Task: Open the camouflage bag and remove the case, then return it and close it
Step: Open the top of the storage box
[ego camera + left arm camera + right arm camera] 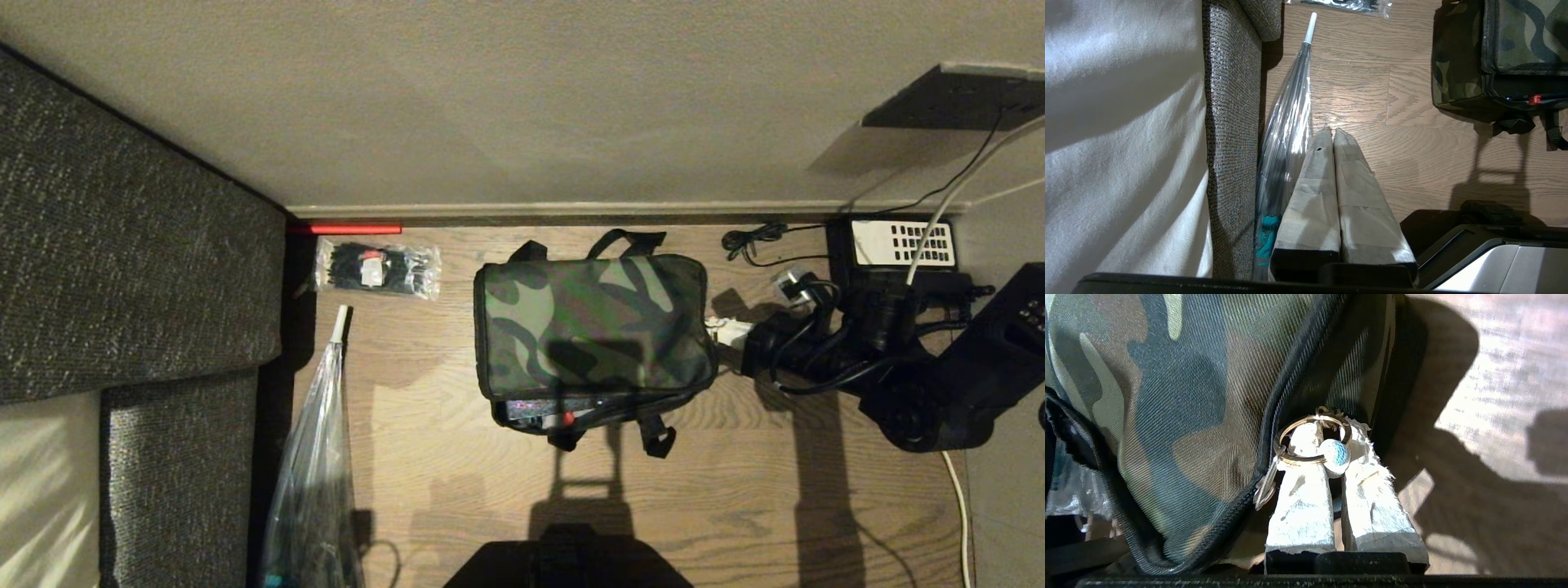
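Right gripper (1327, 435), jaws pinching the zipper ring (1312, 439) at the bag (592, 327) corner, is mid-zip; next it must drag the ring along the lid seam

The camouflage bag (592, 327) hides most of its contents; its lid is cut off in both wrist views.

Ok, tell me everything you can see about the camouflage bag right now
The camouflage bag is a boxy soft fabric bag with a green camouflage lid, camouflage sides and black straps. It sits flat on the wooden floor near the wall. The lid lies down over it, though a gap on the near side shows something red inside. The right gripper is at its right edge, shut on the metal zipper ring by the black zipper track. The left gripper is well away from it.
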`<state>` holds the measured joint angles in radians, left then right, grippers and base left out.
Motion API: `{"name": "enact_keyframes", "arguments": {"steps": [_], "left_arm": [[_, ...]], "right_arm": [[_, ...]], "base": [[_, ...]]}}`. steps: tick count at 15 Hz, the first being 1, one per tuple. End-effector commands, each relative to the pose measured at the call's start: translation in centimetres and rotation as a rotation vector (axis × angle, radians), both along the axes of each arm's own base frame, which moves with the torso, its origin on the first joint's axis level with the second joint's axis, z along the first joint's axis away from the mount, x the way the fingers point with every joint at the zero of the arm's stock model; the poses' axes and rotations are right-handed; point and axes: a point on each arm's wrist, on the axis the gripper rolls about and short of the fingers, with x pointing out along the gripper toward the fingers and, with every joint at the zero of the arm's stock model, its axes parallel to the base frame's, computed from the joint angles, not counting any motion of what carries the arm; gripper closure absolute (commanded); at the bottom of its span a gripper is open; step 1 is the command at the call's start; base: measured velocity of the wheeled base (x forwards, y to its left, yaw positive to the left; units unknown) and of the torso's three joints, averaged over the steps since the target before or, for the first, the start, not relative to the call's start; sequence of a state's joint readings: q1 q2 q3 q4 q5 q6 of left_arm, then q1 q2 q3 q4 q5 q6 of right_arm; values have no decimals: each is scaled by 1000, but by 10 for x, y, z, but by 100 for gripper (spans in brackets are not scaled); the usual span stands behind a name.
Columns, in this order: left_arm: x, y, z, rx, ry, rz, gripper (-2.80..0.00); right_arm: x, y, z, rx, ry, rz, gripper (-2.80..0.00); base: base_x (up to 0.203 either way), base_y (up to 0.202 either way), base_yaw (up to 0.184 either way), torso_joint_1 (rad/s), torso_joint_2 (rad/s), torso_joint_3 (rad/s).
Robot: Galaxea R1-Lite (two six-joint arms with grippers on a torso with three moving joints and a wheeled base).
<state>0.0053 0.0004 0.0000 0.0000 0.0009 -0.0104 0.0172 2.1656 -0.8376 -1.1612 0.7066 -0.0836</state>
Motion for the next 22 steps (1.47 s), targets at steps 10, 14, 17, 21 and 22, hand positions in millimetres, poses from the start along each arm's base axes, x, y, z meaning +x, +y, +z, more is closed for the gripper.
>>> {"name": "enact_keyframes", "arguments": {"steps": [10, 14, 17, 21, 22], "left_arm": [[0, 0, 0, 0, 0, 1, 0], [0, 0, 0, 0, 0, 1, 0], [0, 0, 0, 0, 0, 1, 0], [0, 0, 0, -1, 0, 1, 0], [0, 0, 0, 0, 0, 1, 0]], "right_arm": [[-59, -1, 3, -11, 133, 7, 0], [-66, -2, 0, -13, 161, 8, 0], [-75, -1, -10, -11, 258, 28, 0], [-74, -1, -8, -35, 245, 41, 0], [-73, -1, -7, -32, 245, 38, 0]], "base": [[0, 0, 0, 0, 0, 0], [0, 0, 0, 0, 0, 0], [0, 0, 0, 0, 0, 0], [0, 0, 0, 0, 0, 0], [0, 0, 0, 0, 0, 0]]}}
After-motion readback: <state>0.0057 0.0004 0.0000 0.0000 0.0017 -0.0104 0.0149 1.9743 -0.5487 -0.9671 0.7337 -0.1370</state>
